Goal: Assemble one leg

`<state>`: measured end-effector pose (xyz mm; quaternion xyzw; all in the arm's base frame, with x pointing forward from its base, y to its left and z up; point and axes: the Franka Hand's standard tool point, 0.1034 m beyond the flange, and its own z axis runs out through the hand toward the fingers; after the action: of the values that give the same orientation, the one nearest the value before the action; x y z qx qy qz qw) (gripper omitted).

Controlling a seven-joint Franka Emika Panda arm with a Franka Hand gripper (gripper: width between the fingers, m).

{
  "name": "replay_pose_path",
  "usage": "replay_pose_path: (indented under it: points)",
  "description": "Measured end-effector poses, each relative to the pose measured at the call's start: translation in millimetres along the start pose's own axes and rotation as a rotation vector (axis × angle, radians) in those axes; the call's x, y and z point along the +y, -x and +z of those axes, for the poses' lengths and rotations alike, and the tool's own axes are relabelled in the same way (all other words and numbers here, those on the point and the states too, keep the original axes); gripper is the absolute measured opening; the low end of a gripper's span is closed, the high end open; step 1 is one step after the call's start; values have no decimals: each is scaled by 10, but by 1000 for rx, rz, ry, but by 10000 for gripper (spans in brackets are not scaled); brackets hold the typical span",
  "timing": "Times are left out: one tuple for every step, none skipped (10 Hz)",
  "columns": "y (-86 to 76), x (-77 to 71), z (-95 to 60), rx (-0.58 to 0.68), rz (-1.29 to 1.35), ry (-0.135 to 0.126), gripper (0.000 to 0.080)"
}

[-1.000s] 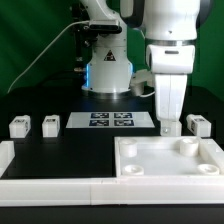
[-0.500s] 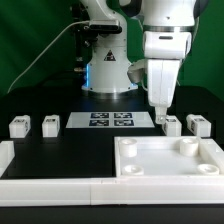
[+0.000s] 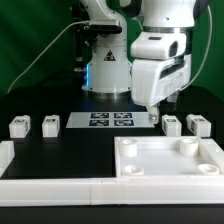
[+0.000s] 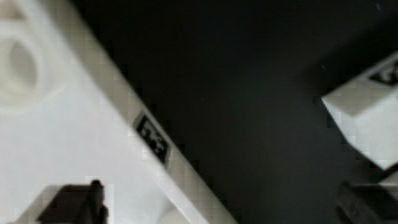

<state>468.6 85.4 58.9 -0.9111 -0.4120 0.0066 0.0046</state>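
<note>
Several small white legs stand on the black table in the exterior view: two at the left (image 3: 18, 126) (image 3: 50, 124) and two at the right (image 3: 171, 125) (image 3: 199, 125). My gripper (image 3: 157, 108) hangs upright just above and behind the nearer right-hand leg and touches nothing. In the wrist view the gripper (image 4: 222, 205) is open and empty, with one dark fingertip (image 4: 71, 204) over the white slab (image 4: 54, 150) and the other over the black table. One leg (image 4: 366, 112) shows with part of its tag at that view's edge.
The large white slab (image 3: 150, 168) with raised rim and round corner sockets lies at the front right. A long white frame (image 3: 50, 186) runs along the front left. The marker board (image 3: 110, 121) lies flat behind, in front of the robot base (image 3: 108, 75).
The gripper has lifted from low beside the right-hand leg, turned, and shifted slightly toward the exterior view's left. No part has moved.
</note>
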Motion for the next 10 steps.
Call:
replay_pose_path:
  points:
    - [-26,-80,10,-2,147,-5,649]
    - [-84,-152,9,1,284,-8,649]
    - [-115,-205,17,2,412,-20,649]
    - [-142,-253,27,3,514,-30,649]
    - [-174,-315,38,1,554,-35,649]
    - [-214,-390,51,-1,548,-37,649]
    - [-270,-482,62,-3,554,-40,649]
    - [-326,-561,63,-3,552,-41,649]
    - [-395,-635,60,-1,560,-42,649]
    - [-469,-715,67,1,559,-45,649]
